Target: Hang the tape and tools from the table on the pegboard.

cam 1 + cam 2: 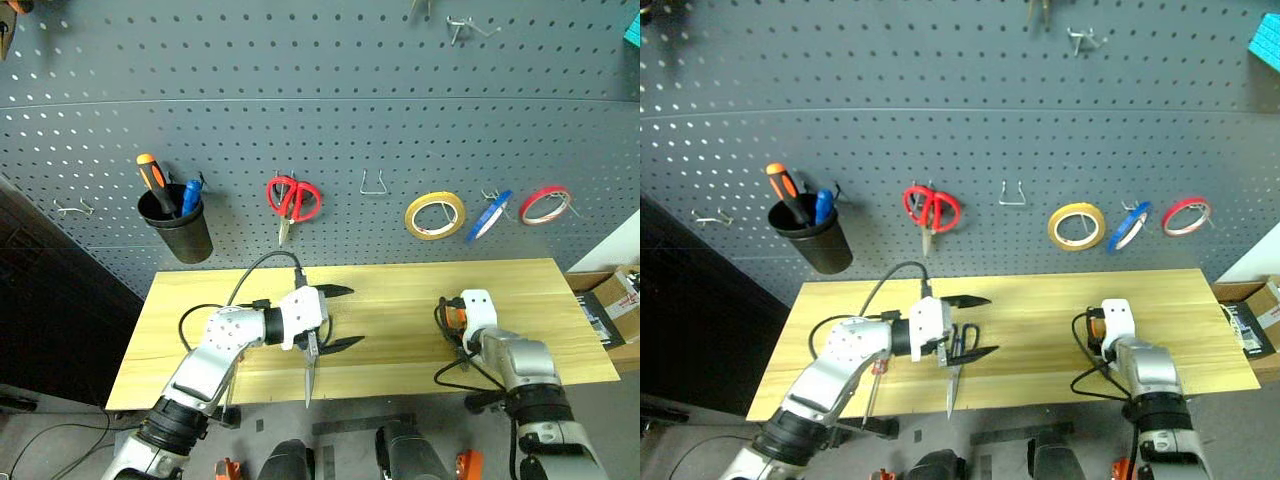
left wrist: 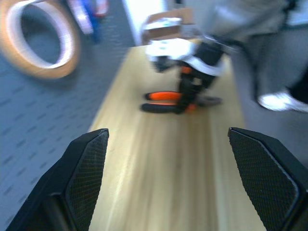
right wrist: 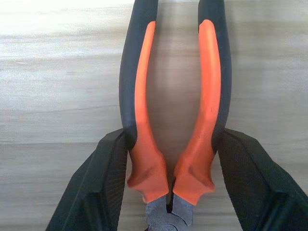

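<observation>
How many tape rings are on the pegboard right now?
3. On the pegboard, in a row at the right: the yellow ring, then the blue tape hanging edge-on, then the red ring.

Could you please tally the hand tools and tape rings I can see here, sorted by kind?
Tape rings: 3 (yellow, blue, red)
Scissors: 2 (red loops on the pegboard; dark loops on the table)
Screwdrivers: 2 (orange-and-black handle in the cup; red handle on the table)
Pliers: 1
Total: 8
</observation>
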You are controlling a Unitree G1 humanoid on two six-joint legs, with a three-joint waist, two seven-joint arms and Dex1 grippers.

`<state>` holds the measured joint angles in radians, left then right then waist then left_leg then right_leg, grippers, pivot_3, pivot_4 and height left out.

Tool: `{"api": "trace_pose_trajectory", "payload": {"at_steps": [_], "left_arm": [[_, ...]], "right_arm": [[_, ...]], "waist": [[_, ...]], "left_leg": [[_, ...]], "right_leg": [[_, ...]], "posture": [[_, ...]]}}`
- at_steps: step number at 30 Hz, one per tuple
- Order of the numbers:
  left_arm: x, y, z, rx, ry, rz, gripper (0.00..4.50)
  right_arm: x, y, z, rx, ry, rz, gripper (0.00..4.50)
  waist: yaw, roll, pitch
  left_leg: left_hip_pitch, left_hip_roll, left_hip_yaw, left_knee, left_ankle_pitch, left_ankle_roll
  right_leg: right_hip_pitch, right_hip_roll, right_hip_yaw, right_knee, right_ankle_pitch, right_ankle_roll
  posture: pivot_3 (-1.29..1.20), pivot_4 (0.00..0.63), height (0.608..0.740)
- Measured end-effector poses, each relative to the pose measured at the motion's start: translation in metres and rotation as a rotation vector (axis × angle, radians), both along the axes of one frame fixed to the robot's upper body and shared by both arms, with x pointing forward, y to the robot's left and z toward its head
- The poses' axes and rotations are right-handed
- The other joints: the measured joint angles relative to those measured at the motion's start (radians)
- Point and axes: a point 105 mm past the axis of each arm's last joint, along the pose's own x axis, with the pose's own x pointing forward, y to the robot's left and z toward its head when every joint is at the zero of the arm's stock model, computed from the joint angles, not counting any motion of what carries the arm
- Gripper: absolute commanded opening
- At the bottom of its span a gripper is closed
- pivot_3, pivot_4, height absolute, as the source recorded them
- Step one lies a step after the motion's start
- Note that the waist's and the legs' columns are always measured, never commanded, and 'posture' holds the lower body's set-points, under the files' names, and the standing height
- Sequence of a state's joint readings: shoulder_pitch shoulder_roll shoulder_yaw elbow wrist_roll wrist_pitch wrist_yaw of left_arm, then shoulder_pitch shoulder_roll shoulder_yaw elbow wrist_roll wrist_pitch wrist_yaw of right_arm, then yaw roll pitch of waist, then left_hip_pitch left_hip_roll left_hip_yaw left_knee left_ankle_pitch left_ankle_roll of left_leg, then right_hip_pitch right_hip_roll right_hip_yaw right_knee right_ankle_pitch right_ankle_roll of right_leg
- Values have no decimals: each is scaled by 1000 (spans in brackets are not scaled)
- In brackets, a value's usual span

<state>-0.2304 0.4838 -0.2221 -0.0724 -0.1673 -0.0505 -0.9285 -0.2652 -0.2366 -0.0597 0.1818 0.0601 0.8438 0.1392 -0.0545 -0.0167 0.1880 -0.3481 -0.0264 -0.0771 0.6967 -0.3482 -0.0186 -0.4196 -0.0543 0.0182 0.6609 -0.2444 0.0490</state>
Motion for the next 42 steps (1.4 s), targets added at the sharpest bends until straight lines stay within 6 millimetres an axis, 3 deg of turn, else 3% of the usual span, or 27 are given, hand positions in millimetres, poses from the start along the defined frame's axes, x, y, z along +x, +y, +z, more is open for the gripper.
{"api": "trace_pose_trajectory", "payload": {"at_steps": [3, 11, 15, 19, 22, 26, 32, 37, 42], "left_arm": [[-1, 19, 4, -109, 37, 107, 4222], [-3, 56, 11, -307, 109, 366, 4222], [0, 67, 16, -341, 103, 429, 4222], [-3, 58, 20, -361, 119, 380, 4222], [-5, 49, 24, -370, 120, 329, 4222], [-4, 36, 33, -381, 99, 273, 4222], [1, 23, 46, -401, 70, 232, 4222], [5, 19, 53, -413, 52, 229, 4222], [8, 18, 59, -420, 37, 229, 4222]], "right_arm": [[-12, 32, 21, -13, -125, 76, 2572], [-28, 126, 141, -39, -682, 248, 2567], [-25, 143, 201, -75, -950, 293, 2567], [-17, 151, 265, -141, -1203, 347, 2567], [-9, 159, 291, -185, -1303, 410, 2567], [4, 166, 311, -174, -1360, 428, 2567], [27, 181, 323, -158, -1416, 477, 2566], [46, 187, 315, -157, -1428, 494, 2566], [70, 174, 290, -230, -1377, 493, 2565]], "waist": [[-1, 3, 1], [16, 3, 1], [25, 3, 1], [24, 3, 1], [23, 3, 1], [23, 3, 1], [23, 3, 1], [23, 3, 1], [25, 3, 1]], "left_leg": [[-4, 1, 1, -1, 0, -1], [-8, 0, -2, 0, 2, -5], [-8, -2, -3, 0, 3, -6], [-8, -2, -3, -1, 3, -6], [-8, -2, -3, -2, 3, -6], [-9, -2, -3, -2, 3, -6], [-9, -2, -2, -2, 3, -6], [-13, -2, -1, -1, 3, -6], [-17, -2, 1, -1, 3, -6]], "right_leg": [[-5, -2, 2, 0, 0, 0], [-8, -1, -1, -2, 0, 0], [-6, 0, -2, -3, 0, 0], [-6, 0, -3, -3, 0, 0], [-7, 0, -3, -4, 0, -1], [-7, 0, -3, -4, 0, -1], [-8, 0, -3, -4, 0, -1], [-13, 0, -2, -2, 0, -1], [-19, -1, 0, 0, 0, -1]], "posture": [[-16, 184, 740], [-7, 185, 740], [-6, 181, 740], [-3, 173, 740], [2, 168, 740], [6, 164, 740], [33, 150, 740], [45, 149, 740], [50, 154, 740]]}}
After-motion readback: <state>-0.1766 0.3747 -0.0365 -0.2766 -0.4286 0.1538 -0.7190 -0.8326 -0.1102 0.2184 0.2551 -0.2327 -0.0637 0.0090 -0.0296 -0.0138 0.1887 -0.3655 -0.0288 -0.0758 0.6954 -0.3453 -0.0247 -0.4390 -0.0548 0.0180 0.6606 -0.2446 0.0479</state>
